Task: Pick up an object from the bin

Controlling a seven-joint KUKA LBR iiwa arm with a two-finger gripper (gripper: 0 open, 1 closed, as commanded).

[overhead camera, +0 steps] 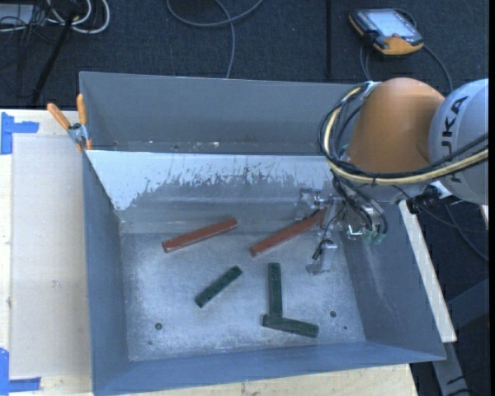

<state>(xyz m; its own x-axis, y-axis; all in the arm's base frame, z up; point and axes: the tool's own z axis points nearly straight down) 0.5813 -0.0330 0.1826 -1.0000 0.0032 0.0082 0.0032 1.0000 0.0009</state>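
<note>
Orange wrist cover (396, 126) stood at 2 o'clock of the bin (231, 122); the open-or-closed state of the gripper (320, 250) could not be determined. Red-brown stick (280, 238) lay at its 9 o'clock; closing squarely across the near end was advised.

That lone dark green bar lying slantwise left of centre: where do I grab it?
Take the green bar at its middle, from straight above, closing across its narrow width. It lies flat and slanted, with bare bin floor all round.

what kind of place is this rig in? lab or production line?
Probably a robotics lab test cell: a KUKA arm reaching into a grey metal bin of loose sticks, with cables and a handheld controller on the dark floor behind.
</note>
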